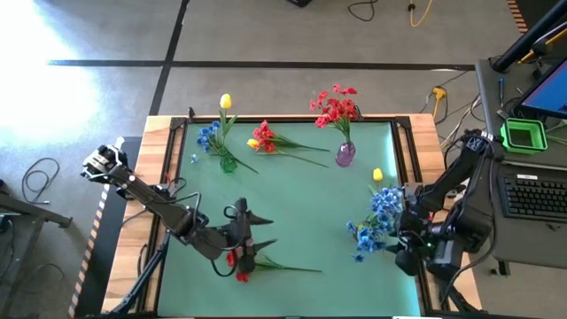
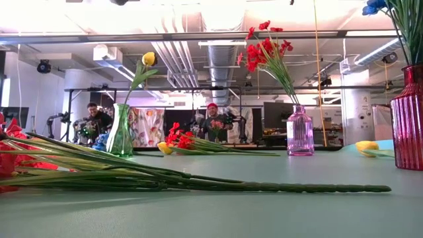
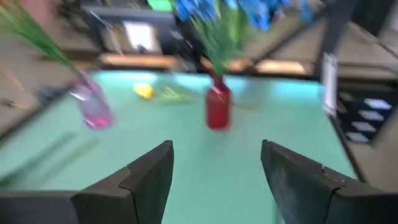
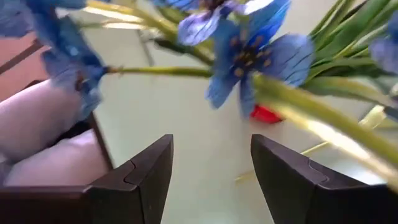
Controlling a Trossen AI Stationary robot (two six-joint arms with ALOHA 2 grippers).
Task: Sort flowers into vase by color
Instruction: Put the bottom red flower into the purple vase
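Beside the red vase point(image 3: 217, 109) of blue flowers point(image 1: 376, 217), the right tool point(image 4: 211, 180) gapes empty, while the left tool point(image 3: 214, 180), well apart from it, hovers open over the counter point(image 1: 301, 204).

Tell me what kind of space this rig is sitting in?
Looks like a robotics lab or open workshop, not a home. The low view shows exposed ceiling ducts and people at benches behind the table. The high view shows a bare floor with loose cables and a keyboard beside the green table.
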